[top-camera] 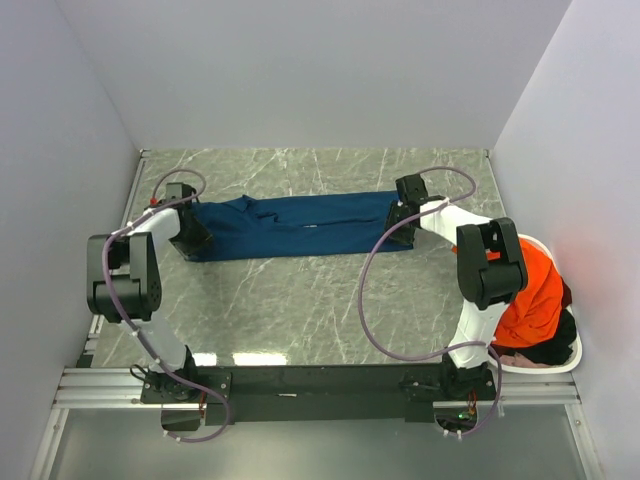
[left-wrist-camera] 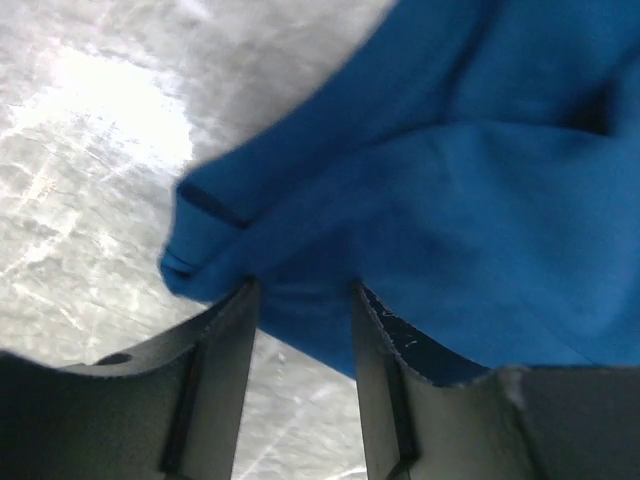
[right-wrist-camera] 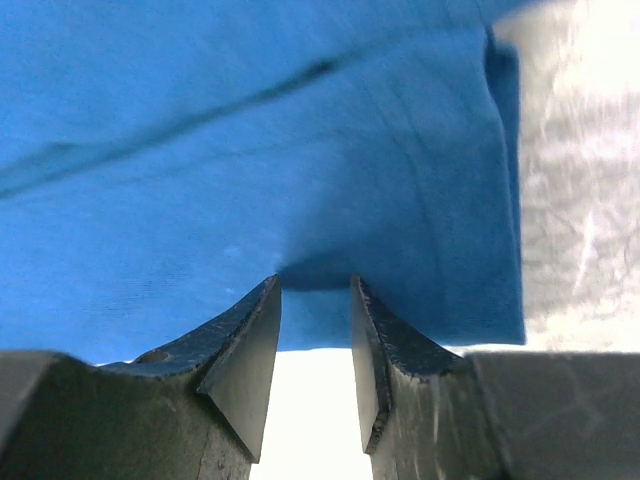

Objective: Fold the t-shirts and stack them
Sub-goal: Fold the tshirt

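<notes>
Right, biggest first: grey marble-pattern desk point(top-camera: 300, 310), white walls on three sides. Across its far half, navy blue cloth t-shirt point(top-camera: 300, 225), laid flat as a long band running left to right, a few soft creases along it, print not visible. At the desk's near right corner, white oval plastic basket point(top-camera: 574, 352), holding bright orange cloth t-shirt point(top-camera: 535, 290) heaped against a dark garment point(top-camera: 548, 350); both well apart from the navy one. Left claw point(left-wrist-camera: 303, 288) down at the band's left end: parted to a moderate gap, dark fingers point(left-wrist-camera: 225, 345) either side of the cloth edge, nothing pinched, bare desk visible through the lower part of the gap. Folded hem corner just left of the fingertips. Right claw point(right-wrist-camera: 315, 283) down at the band's right end: same moderate gap, tips just past the cloth edge, over the cloth; no fabric clamped between, bright desk showing through.
</notes>
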Available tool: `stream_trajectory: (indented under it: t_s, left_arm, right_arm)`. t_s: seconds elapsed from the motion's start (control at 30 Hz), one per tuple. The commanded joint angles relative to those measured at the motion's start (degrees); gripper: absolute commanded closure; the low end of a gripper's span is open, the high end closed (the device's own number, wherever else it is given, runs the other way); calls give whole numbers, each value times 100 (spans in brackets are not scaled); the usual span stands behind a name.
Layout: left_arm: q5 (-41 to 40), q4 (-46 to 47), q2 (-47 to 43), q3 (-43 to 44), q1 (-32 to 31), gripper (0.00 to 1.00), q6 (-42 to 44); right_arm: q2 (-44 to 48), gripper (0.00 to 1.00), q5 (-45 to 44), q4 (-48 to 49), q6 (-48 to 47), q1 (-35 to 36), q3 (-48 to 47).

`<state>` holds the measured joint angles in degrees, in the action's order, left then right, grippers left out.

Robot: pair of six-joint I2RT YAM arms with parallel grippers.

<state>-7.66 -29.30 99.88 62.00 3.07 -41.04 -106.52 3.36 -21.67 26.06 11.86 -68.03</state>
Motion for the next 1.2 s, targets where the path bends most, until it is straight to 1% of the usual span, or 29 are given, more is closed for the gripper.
stream_trajectory:
  t_s: [0.0, 0.1, 0.23, 0.3, 0.33, 0.37, 0.4, 0.43, 0.47, 0.5, 0.57, 0.6, 0.63, 0.67, 0.7, 0.73, 0.77, 0.8, 0.83, 0.9, 0.93, 1.0, 1.03, 1.07, 1.13, 1.17]
  left_arm:
    - [151, 187, 93, -108, 263, 53, -54]
    - [37, 144, 155, -381, 641, 54, 78]
    - [-77, -14, 190, -329, 984, 55, 227]
    - [-174, -84, 269, -145, 1055, 55, 280]
    - [-270, -172, 391, -57, 1073, 55, 306]
    - [-288, -216, 462, 40, 1090, 54, 307]
    - [-306, -243, 541, 232, 1099, 54, 315]
    - [-324, -278, 707, 347, 1099, 54, 316]
    - [-359, -330, 804, 453, 1099, 54, 298]
    - [-350, -348, 892, 723, 1099, 54, 307]
    - [-246, -453, 1235, 1041, 1099, 52, 307]
    - [-192, -506, 1349, 1382, 1090, 52, 315]
    - [-140, -533, 1577, 1568, 1064, 50, 307]
    - [-70, -559, 1692, 1753, 1029, 48, 324]
    - [18, -655, 1806, 2163, 907, 45, 377]
    - [10, -726, 2051, 2394, 836, 41, 394]
    - [10, -813, 2167, 2622, 748, 39, 447]
    - [10, -971, 2263, 3042, 591, 37, 500]
    - [10, -1033, 2378, 3220, 520, 34, 509]
    - [-51, -1069, 2353, 3511, 353, 28, 526]
    - [-103, -1069, 2248, 3564, 317, 18, 526]
    - [-253, -1087, 2063, 3600, 264, 9, 500]
    - [-340, -1061, 1819, 3565, 256, 5, 500]
    - [-376, -1034, 1686, 3513, 255, 4, 491]
    - [-507, -990, 1264, 3320, 220, 3, 456]
    - [-569, -973, 1123, 3249, 194, 3, 447]
  right_arm:
    - [-114, 59, -221, -434, 4, 18, -88]
    - [-62, 60, -274, -715, -5, 53, 35]
    - [183, 61, -116, -1040, -92, 220, 333]
    - [472, 61, -19, -1207, -110, 509, 711]
    - [596, 61, 7, -1243, -84, 624, 1043]
    - [728, 61, 68, -1287, -58, 921, 1238]
    - [1025, 61, 95, -1304, -23, 1098, 1422]
    - [1167, 61, 139, -1339, 73, 1256, 1789]
    - [1299, 60, 209, -1409, 135, 1458, 1958]
    - [1527, 61, 401, -1436, 179, 1816, 2126]
    - [1739, 60, 656, -1506, 355, 2240, 2583]
    - [1905, 59, 823, -1515, 408, 2433, 2706]
    - [1994, 59, 1025, -1516, 574, 2914, 2873]
    - [2064, 59, 1131, -1524, 653, 3128, 2909]
    - [2196, 59, 1219, -1524, 759, 3391, 2892]
    - [2249, 58, 1333, -1542, 777, 3776, 2796]
    - [2284, 58, 1343, -1577, 769, 3954, 2708]
    - [2372, 58, 1326, -1655, 699, 4052, 2594]
    - [2425, 56, 1178, -1795, 629, 4157, 2358]
    - [2652, 52, 976, -1893, 305, 4123, 2137]
    - [2706, 49, 687, -2015, 172, 4018, 1901]
    - [2759, 48, 404, -2165, -205, 3843, 1671]
    - [2725, 48, 272, -2323, -320, 3746, 1435]
    - [2698, 48, -34, -2368, -426, 3588, 1328]
    - [2575, 49, -142, -2351, -716, 3412, 1108]
    - [2531, 49, -116, -2307, -795, 3193, 1064]
